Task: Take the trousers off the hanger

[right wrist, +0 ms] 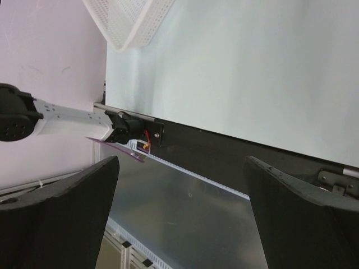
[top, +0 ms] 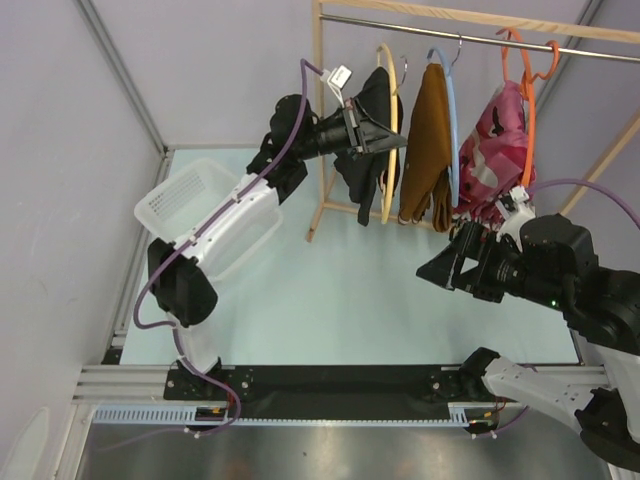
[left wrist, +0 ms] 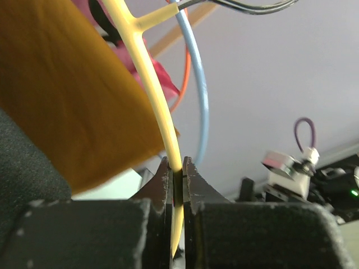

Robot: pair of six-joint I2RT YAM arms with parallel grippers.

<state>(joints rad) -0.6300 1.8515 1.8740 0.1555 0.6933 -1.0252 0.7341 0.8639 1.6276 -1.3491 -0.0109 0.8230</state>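
The black trousers point(top: 358, 178) hang on the pale yellow hanger point(top: 389, 196) at the left end of the rail. My left gripper point(top: 392, 140) is raised to the hanger and shut on its yellow arm beside the trousers. In the left wrist view the yellow hanger point(left wrist: 147, 67) runs down between the closed jaws of the left gripper point(left wrist: 177, 171), with dark fabric point(left wrist: 19, 168) at the left edge. My right gripper point(top: 438, 270) hangs open and empty below the garments, away from the rack. In the right wrist view the right gripper point(right wrist: 179, 196) has wide-apart jaws and looks down at the table's front.
A mustard-brown garment point(top: 430, 140) on a light blue hanger point(top: 452, 110) and a pink camouflage garment point(top: 495, 150) on an orange hanger point(top: 527, 100) hang to the right on the wooden rack's metal rail point(top: 480, 40). A white mesh basket point(top: 200, 210) sits at the left.
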